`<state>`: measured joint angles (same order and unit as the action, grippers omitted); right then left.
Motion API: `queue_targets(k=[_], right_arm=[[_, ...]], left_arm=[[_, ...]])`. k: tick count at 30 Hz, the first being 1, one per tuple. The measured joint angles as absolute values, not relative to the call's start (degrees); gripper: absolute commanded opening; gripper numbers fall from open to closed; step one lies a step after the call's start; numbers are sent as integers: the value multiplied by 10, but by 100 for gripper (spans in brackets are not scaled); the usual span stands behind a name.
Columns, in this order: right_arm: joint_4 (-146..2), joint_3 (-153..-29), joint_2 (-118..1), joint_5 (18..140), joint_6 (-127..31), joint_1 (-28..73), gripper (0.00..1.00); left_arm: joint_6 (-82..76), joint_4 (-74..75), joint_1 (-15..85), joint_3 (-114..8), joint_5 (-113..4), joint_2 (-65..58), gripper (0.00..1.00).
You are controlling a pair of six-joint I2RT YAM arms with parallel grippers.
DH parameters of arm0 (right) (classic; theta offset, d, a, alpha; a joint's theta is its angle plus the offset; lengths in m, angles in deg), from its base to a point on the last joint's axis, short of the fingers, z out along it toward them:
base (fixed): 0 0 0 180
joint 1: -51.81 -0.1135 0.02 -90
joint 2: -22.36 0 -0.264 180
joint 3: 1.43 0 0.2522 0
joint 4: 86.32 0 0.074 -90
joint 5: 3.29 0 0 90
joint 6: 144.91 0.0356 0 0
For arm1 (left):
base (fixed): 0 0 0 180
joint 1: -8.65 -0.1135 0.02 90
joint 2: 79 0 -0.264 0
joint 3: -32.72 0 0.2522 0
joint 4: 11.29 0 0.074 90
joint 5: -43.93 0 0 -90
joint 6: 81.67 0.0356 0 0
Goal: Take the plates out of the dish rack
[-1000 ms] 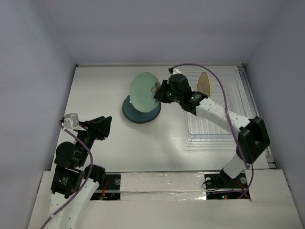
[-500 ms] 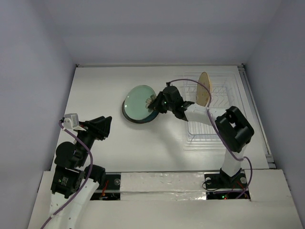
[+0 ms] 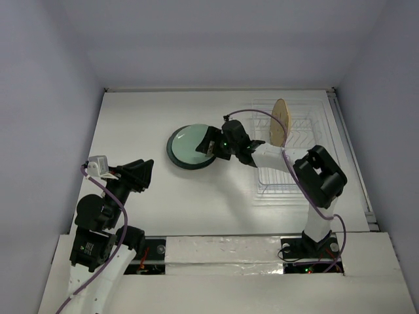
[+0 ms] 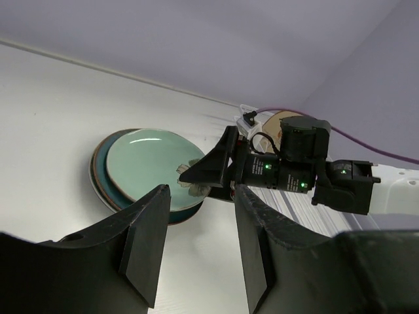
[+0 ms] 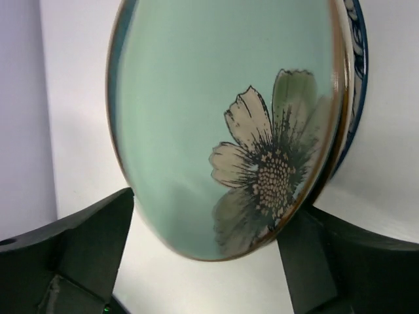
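Note:
A mint green plate (image 3: 188,144) with a flower motif lies flat on a dark teal plate (image 3: 171,156) at the table's middle. My right gripper (image 3: 211,145) is at this stack's right edge, open. In the right wrist view the mint plate (image 5: 216,118) fills the frame, its near rim between the spread jaws of the right gripper (image 5: 213,216), with the teal plate (image 5: 357,78) behind it. A tan plate (image 3: 281,121) stands upright in the dish rack (image 3: 294,173). My left gripper (image 3: 141,175) hovers near the left front, open and holding nothing.
The wire rack runs along the table's right side, beside the right wall. The right arm's forearm (image 3: 275,154) reaches across the rack's left edge. A purple cable (image 3: 262,112) loops over the rack. Walls enclose the back and both sides.
The right gripper tilted the mint plate down from upright and laid it flat on the teal plate, then opened its jaws. The left arm has not moved.

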<state>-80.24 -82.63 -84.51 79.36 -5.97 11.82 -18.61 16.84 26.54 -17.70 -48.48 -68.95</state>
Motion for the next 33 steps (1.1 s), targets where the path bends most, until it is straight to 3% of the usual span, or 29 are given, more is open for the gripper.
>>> queue_targets(k=[4, 12, 15, 18, 19, 20, 25, 26, 27, 28, 29, 31, 33], right_arm=[[-754, -846, -844, 797, -111, 106, 100], [-627, -856, -778, 834, -214, 93, 100], [-594, -856, -737, 862, -248, 94, 92], [-560, -855, -694, 905, -272, 94, 34], [-549, -853, -675, 925, -278, 94, 4], [-539, -851, -650, 948, -284, 94, 0], [-501, -848, -523, 1093, -301, 115, 0], [-497, -848, -506, 1118, -302, 128, 5], [-494, -848, -488, 1148, -304, 150, 16], [-490, -848, -477, 1174, -305, 170, 54], [-486, -847, -471, 1198, -306, 192, 70], [-475, -845, -473, 1245, -310, 238, 87], [-464, -844, -491, 1265, -315, 271, 88]], left_arm=[[-186, 168, 265, -177, -485, -690, 40], [-186, 168, 265, -177, -485, -690, 40], [-186, 168, 265, -177, -485, -690, 40], [-186, 168, 265, -177, -485, -690, 40], [-186, 168, 265, -177, -485, -690, 40], [-186, 168, 265, -177, -485, -690, 40], [-186, 168, 265, -177, -485, -690, 40], [-186, 168, 265, -177, -485, -690, 40], [-186, 168, 265, -177, -485, -690, 40], [-186, 168, 265, -177, -485, -690, 40], [-186, 168, 265, -177, -485, -690, 40], [-186, 168, 265, -177, -485, -690, 40], [-186, 168, 265, -177, -486, -690, 40]])
